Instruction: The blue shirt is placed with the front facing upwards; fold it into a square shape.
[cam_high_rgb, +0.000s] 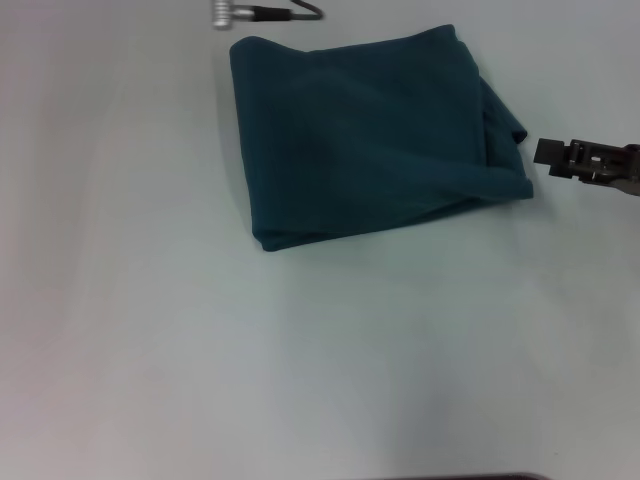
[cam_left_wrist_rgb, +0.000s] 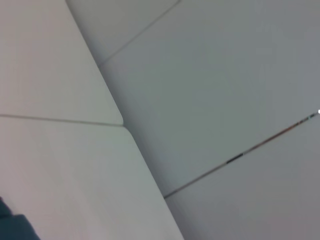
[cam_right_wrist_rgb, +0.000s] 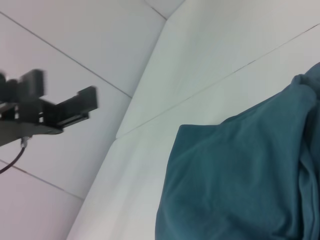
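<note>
The blue shirt (cam_high_rgb: 370, 140) lies folded into a rough rectangle on the far middle of the white table, plain teal side up, with loose layers bunched at its right edge. My right gripper (cam_high_rgb: 552, 157) hovers just right of that edge, apart from the cloth, with nothing in it. The right wrist view shows the shirt (cam_right_wrist_rgb: 240, 180) close up. It also shows my left gripper (cam_right_wrist_rgb: 60, 92) far off beyond the table's edge, open and empty. A corner of the shirt (cam_left_wrist_rgb: 12, 227) shows in the left wrist view.
A silver and black part of my left arm with a curved cable (cam_high_rgb: 265, 12) is up in the air, just beyond the shirt. The white table (cam_high_rgb: 300, 360) stretches bare toward me. Tiled floor (cam_left_wrist_rgb: 225, 75) lies past the table's corner.
</note>
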